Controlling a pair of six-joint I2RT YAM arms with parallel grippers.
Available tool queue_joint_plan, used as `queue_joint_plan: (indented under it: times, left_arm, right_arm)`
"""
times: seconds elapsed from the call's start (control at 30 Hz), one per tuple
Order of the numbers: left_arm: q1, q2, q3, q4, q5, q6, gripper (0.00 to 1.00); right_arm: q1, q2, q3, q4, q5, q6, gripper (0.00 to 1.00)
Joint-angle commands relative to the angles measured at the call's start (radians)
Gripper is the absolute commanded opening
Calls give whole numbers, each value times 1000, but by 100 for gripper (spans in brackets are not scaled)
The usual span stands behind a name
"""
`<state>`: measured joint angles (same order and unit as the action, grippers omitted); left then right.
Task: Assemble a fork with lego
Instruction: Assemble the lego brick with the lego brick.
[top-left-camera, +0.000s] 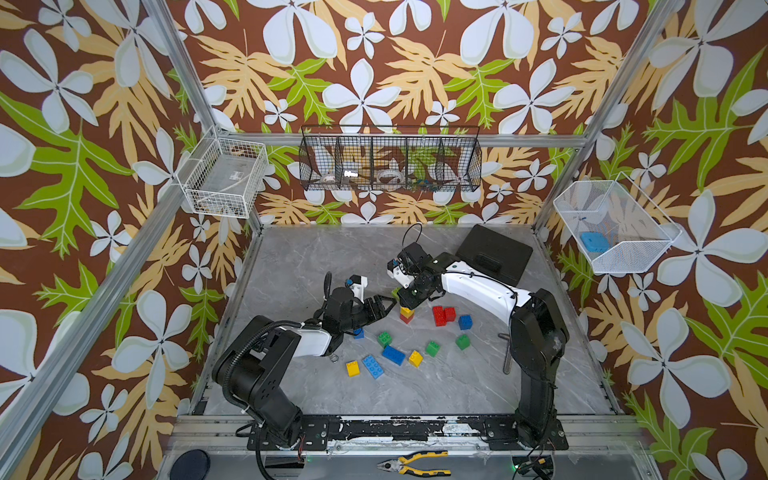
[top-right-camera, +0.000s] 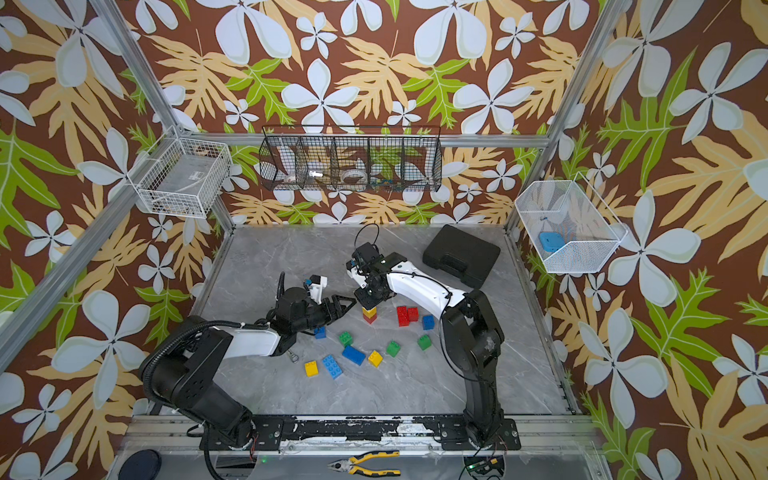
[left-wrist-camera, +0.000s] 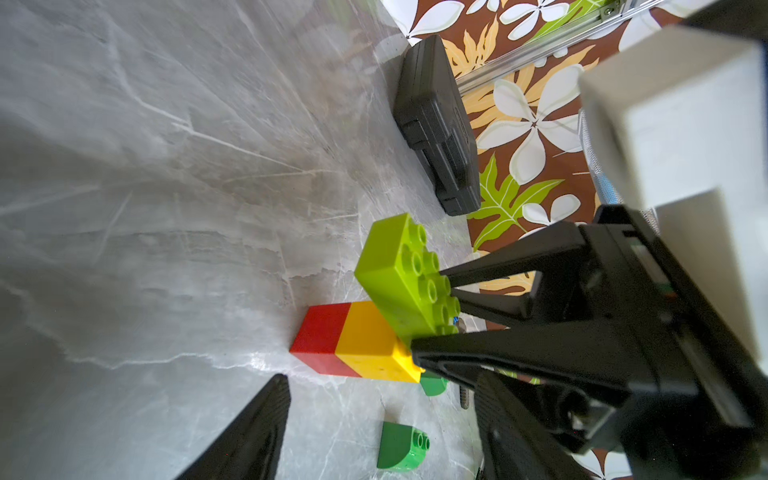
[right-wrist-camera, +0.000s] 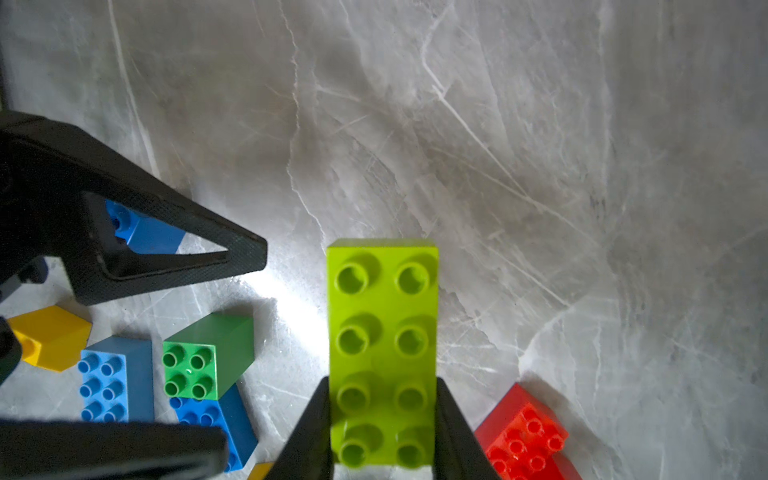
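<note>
Your right gripper (right-wrist-camera: 382, 419) is clamped across one end of the lime-green brick (right-wrist-camera: 382, 324), which sits over the top of the red-and-yellow stack (left-wrist-camera: 357, 343) with most of its length jutting out past the stack. In the left wrist view it meets the yellow top at a slant, and whether any studs have caught I cannot tell. Your left gripper (top-right-camera: 344, 308) stands just beside the stack, jaws spread and nothing between them. The likely trouble is this: press down with the brick skewed and the studs will not seat, and since the stack is narrow and unbraced, an off-centre push could tip it toward the red bricks (top-left-camera: 443, 315) near it (steadying the stack with the free gripper would help, in my judgement). Let go too soon and the overhanging end may lever the brick off. The left gripper is also close enough to the stack to knock it. The counter (top-left-camera: 316, 257) is a smooth grey marble-look slab, probably slippery under plastic, with loose bricks (top-left-camera: 392, 354) scattered on the near side of the stack and a black case (top-left-camera: 494, 253) well beyond it. Around it stand aluminium frame posts, leaf-and-flower wallpaper and wire baskets (top-left-camera: 390, 160) on the walls.
</note>
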<state>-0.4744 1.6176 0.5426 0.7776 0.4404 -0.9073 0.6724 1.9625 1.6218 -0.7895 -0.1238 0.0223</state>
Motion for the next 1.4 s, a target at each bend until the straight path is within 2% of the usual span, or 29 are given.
queue_joint_plan:
  times: [0.0, 0.77, 1.37]
  left_arm:
    - [-1, -4, -2, 9, -12, 15, 72]
    - [-6, 7, 10, 2, -3, 19, 69]
    - [-7, 11, 7, -4, -7, 22, 69]
  right_arm:
    - [1, 7, 0, -33, -3, -7, 21]
    - [6, -23, -29, -27, -17, -9, 21]
    - [9, 16, -36, -76, 32, 8, 21]
